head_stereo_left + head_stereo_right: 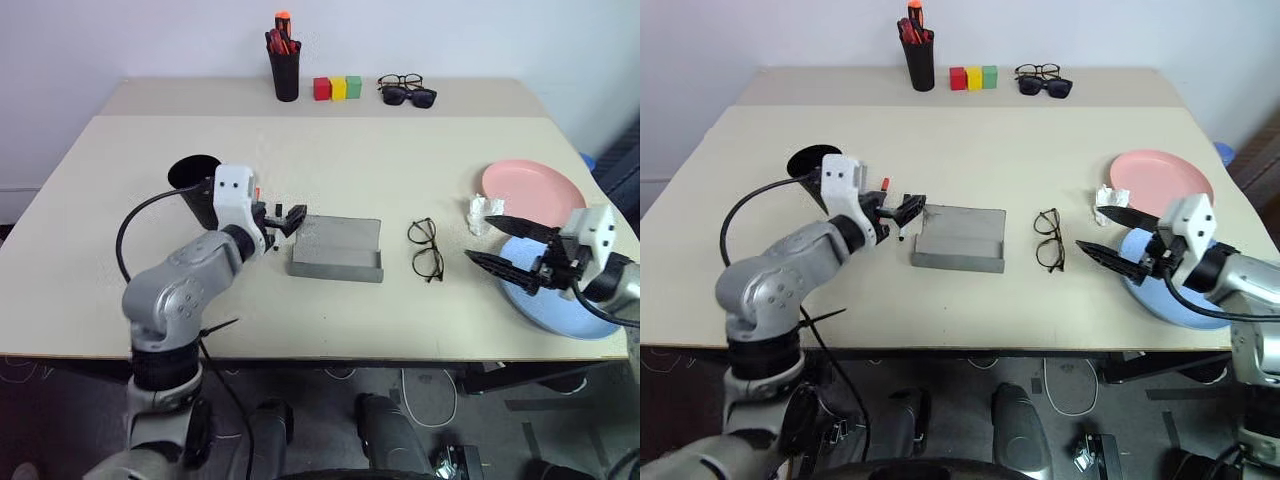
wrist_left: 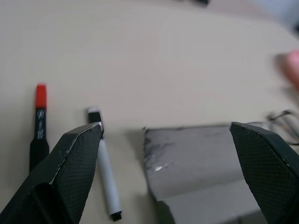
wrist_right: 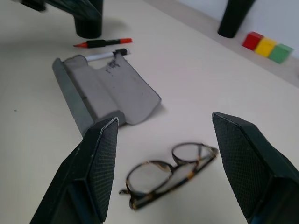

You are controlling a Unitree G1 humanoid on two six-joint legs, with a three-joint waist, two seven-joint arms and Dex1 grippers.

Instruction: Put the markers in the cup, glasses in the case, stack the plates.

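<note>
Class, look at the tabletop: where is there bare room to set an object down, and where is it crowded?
Free: the wide stretch between the case and the coloured blocks; the front strip below the glasses. Crowded: the markers between cup and case; the plates at the right.

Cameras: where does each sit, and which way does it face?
Head stereo pair: on the head, looking forward and down over the table; both arms show.
Left wrist: looks along the left gripper, jaws open, at the markers and the case.
Right wrist: looks along the right gripper, jaws open, at the glasses.
Shared by both wrist views: case, markers, glasses.
</note>
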